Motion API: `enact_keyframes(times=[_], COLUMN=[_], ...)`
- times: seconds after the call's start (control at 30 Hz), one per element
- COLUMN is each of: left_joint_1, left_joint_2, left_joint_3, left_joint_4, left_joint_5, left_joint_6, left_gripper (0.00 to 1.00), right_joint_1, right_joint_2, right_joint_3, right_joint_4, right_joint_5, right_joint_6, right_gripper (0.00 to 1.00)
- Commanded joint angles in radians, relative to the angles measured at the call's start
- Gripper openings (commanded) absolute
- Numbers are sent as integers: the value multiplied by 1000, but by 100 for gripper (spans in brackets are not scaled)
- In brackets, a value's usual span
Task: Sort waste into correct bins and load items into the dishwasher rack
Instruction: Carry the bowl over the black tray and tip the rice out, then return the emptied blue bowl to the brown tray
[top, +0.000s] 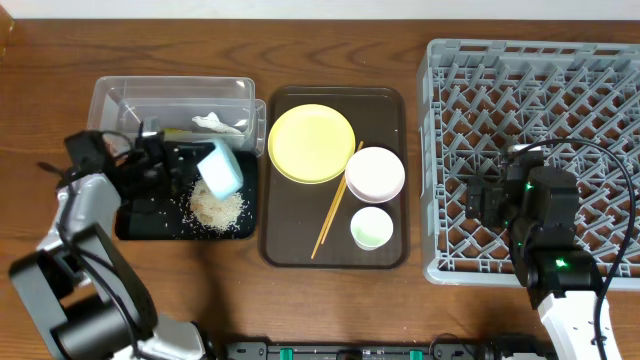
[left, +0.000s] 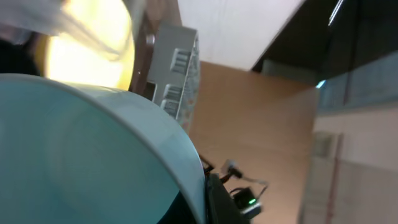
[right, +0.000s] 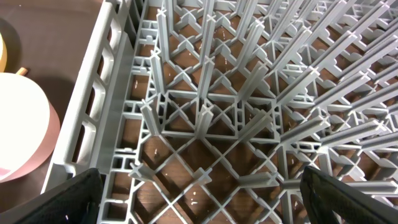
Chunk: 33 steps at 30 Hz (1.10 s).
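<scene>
The left gripper (top: 178, 165) pinches the rim of the light-blue bowl (top: 220, 168) and holds it tipped on edge above the black tray (top: 138, 226), at about 9 o'clock on the table. The tilt makes sense as a scraping pose: the rice grains (top: 215, 208) lie heaped on the tray directly beneath the bowl's mouth, with a few scattered toward 8 o'clock. In the left wrist view the bowl's wall fills the lower left of the picture and hides all but the dark fingertips, so the grip is judged from overhead.

The clear tub (top: 108, 96) sits just beyond the tray at 10 o'clock, holding the crumpled tissue (top: 218, 123); a wrapper cannot be made out there with any certainty.

The brown serving tray (top: 385, 255) occupies the centre. On it lie the yellow plate (top: 311, 143) toward 12 o'clock, the white bowl (top: 375, 173), the small pale cup (top: 371, 227) toward 6 o'clock, and the chopsticks (top: 333, 210) slanting between plate and bowl.

The right gripper (right: 205, 208) hovers with its jaws spread wide and empty over the dishwasher rack (top: 432, 160) at 3 o'clock, near the rack's wall closest to the white bowl, probably placed to reach the dishes next.

The table (top: 60, 60) is warm brown wood with visible grain. Beyond it, the left wrist view shows a pale wall and a light wooden panel, blurred.
</scene>
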Motion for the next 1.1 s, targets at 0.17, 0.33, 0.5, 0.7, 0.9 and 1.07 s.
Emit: enact_keyframes(times=[0.17, 0.33, 0.5, 0.7, 0.9, 1.07], left_joint_1=[-337, -602, -838, -994, -1027, -1041], left_joint_2=[-251, -269, -223, -154, -100, -98], left_joint_3=[-5, -5, -5, -5, -5, -5], left_joint_4=[8, -23, -59, -60, -63, -50], left_joint_5=[-504, -859, -1205, -1444, -1458, -1458], left_joint_6=[58, 92, 181, 234, 233, 233], left_gripper=[6, 6, 6, 6, 6, 11], right_joint_1=[8, 8, 8, 8, 8, 8], right_joint_2=[-1, -1, -1, -1, -1, -1], right_joint_3=[19, 19, 19, 19, 19, 19], right_joint_4=[-1, -1, -1, -1, -1, -1], right_joint_5=[-4, -4, -4, -4, -4, -5], right_joint_6=[13, 13, 13, 13, 13, 13], right_gripper=[99, 99, 99, 99, 99, 99])
